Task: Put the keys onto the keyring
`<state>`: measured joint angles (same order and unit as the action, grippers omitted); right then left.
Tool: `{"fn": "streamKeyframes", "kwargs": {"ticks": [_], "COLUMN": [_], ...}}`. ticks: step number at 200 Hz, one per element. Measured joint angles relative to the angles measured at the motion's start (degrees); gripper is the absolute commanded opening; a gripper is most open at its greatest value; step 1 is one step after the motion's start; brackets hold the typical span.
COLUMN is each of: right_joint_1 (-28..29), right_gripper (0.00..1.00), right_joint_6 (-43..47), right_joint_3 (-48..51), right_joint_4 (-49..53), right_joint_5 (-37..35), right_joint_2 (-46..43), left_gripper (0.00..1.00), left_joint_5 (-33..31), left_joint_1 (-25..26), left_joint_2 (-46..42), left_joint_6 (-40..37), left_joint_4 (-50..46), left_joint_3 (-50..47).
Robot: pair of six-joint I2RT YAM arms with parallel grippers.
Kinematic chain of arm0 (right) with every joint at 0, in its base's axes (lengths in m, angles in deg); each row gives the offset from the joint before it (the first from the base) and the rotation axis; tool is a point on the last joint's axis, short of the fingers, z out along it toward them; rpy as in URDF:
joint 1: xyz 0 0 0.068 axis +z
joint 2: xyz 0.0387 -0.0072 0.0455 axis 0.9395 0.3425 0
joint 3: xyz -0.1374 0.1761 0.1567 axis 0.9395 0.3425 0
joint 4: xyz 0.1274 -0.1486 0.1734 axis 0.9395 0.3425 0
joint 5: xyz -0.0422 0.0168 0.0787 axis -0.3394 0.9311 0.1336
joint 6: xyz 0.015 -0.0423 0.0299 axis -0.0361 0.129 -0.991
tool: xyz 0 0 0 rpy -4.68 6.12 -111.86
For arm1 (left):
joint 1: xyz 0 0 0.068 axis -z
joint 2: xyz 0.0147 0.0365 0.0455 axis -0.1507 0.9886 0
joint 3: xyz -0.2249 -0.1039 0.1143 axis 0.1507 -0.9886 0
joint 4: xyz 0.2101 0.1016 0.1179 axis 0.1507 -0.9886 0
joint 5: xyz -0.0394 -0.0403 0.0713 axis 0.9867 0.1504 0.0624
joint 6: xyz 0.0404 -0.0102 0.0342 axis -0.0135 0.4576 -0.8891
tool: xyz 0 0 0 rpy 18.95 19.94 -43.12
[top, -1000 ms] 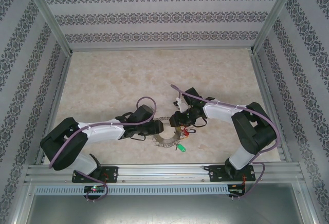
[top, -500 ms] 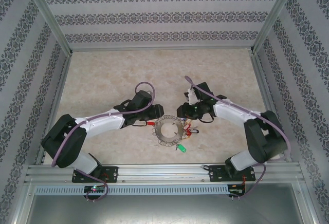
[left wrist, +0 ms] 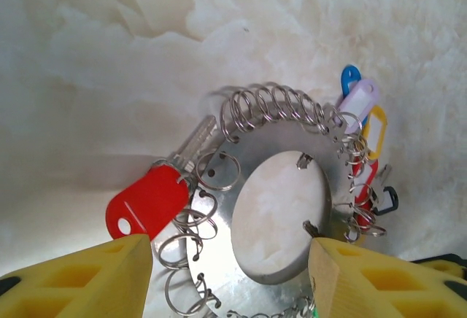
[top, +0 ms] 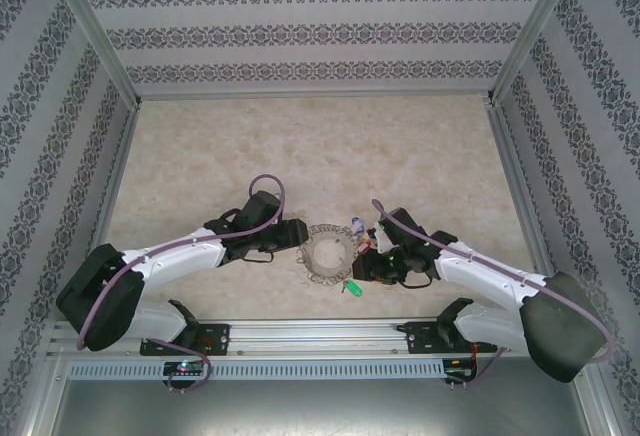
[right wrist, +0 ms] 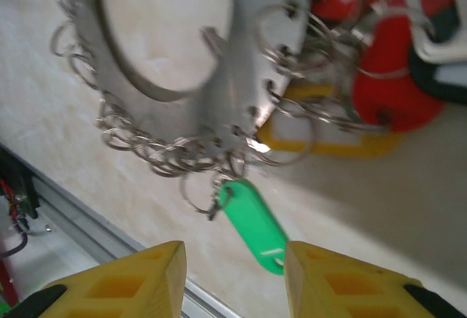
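The grey keyring [top: 318,268] lies flat on the table between my two grippers. In the left wrist view the keyring [left wrist: 271,140] carries a red key [left wrist: 147,201] on its left rim, with blue [left wrist: 350,77], lilac [left wrist: 359,103] and yellow [left wrist: 376,133] keys on its right rim. My left gripper [top: 297,239] [left wrist: 228,246] is open just left of the ring, its fingers straddling the near rim. My right gripper [top: 366,267] [right wrist: 233,258] is open at the ring's right side. A green key [right wrist: 252,225] [top: 352,288] hangs from a loop just ahead of its fingers.
More red [right wrist: 394,77] and yellow [right wrist: 332,141] tags bunch at the ring's right rim, next to a black one [left wrist: 388,200]. The metal rail [top: 320,334] runs along the near table edge, close in front of the green key. Patterned walls enclose the marbled table [top: 200,166].
The right arm has swung from behind the ring round to its near right side. The left arm has moved only a little. The ring has stayed in about the same place.
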<state>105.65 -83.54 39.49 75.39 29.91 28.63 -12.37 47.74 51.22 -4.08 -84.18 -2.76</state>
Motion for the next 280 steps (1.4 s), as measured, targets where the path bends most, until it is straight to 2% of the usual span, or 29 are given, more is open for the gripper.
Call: {"fn": "streamKeyframes", "kwargs": {"ticks": [28, 63, 94, 126, 143, 199, 280], "right_joint_1": [0.1, 0.1, 0.1, -0.3, -1.0, -1.8, -1.8], "right_gripper": [0.41, 0.39, 0.39, 0.39, 0.35, 0.31, 0.38], "right_joint_6": [-2.3, -3.2, -3.2, -3.7, -4.7, -8.8, -8.7], "right_joint_3": [0.2, -1.1, -3.8, -5.2, -5.7, -5.7, -8.5], "right_joint_4": [-2.8, -5.9, -7.6, -13.7, -16.7, -29.9, -34.1], "right_joint_5": [-0.2, -0.3, -1.1, -1.0, 0.3, 2.0, 2.0], "right_joint_2": [1.7, 9.0, 13.0, 17.0, 19.2, 23.6, 23.6], "left_gripper": [0.58, 0.58, 0.58, 0.57, 0.57, 0.55, 0.55], "left_joint_5": [2.3, 4.6, 5.0, 5.0, 4.8, 6.8, 4.5], "left_joint_1": [0.8, 2.4, 2.6, 2.6, 2.4, -1.9, -8.5], "left_joint_2": [2.1, 7.1, 10.1, 14.2, 15.9, 18.1, 19.8], "left_joint_6": [0.2, 0.2, 0.2, -0.7, -1.0, -2.3, -7.6], "left_joint_4": [0.9, 1.3, 2.0, 2.8, 4.4, 6.8, 4.1], "left_joint_3": [0.0, 0.1, 0.9, 5.0, 6.3, 7.5, 16.1]}}
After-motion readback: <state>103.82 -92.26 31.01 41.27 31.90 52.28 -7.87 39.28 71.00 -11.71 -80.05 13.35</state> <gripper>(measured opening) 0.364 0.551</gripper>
